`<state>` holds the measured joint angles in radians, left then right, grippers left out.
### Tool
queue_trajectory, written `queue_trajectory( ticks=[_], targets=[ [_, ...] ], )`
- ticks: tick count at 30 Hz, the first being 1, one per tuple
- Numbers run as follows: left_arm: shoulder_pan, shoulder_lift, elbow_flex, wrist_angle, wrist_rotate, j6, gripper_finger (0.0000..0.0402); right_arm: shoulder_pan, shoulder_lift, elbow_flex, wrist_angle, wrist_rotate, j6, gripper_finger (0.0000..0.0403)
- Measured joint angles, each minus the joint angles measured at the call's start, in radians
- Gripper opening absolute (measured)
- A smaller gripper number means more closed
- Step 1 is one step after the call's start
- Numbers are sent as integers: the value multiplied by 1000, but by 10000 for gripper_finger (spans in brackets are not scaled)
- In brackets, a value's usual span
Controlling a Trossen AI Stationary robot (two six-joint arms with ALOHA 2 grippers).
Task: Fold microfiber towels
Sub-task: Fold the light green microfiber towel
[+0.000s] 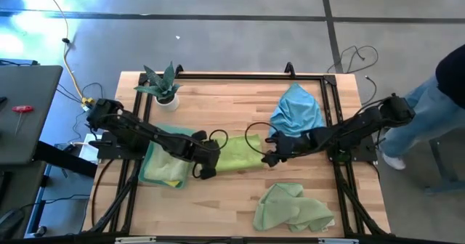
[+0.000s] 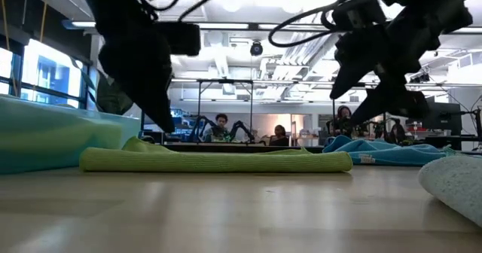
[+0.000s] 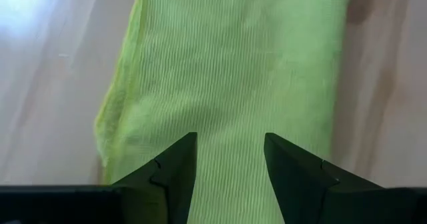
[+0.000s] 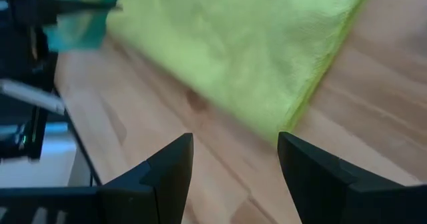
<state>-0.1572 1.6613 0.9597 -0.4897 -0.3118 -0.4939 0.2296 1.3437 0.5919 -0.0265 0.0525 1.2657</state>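
- Butcher-block table (image 1: pixel 240 193) on a grey concrete floor; potted plant (image 1: pixel 163 86) at eleven o'clock; people seated in the room behind.
- Teal tray with a pale towel at nine; lime-green towel (image 1: pixel 236 154) lies folded at centre, blue towel (image 1: pixel 296 110) at two, pale green towel (image 1: pixel 290 209) at five.
- Left gripper (image 1: pixel 205 171) and right gripper (image 1: pixel 267 159) hover spread over its ends, pinching nothing.

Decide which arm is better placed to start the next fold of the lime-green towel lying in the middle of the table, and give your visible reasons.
Probably left. The left gripper hangs open directly over the lime-green towel, cloth between its fingers. The right gripper, also open, sits just off the towel's edge, over bare table.
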Motion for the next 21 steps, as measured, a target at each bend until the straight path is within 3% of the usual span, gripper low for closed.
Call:
queue_trajectory(
  ticks=[7, 21],
  targets=[
    [9, 68, -8, 216, 2, 11, 165, 21, 13, 1, -29, 138, 182, 211],
    [22, 221, -6, 455, 30, 53, 165, 96, 173, 21, 33, 138, 443, 211]
  ],
)
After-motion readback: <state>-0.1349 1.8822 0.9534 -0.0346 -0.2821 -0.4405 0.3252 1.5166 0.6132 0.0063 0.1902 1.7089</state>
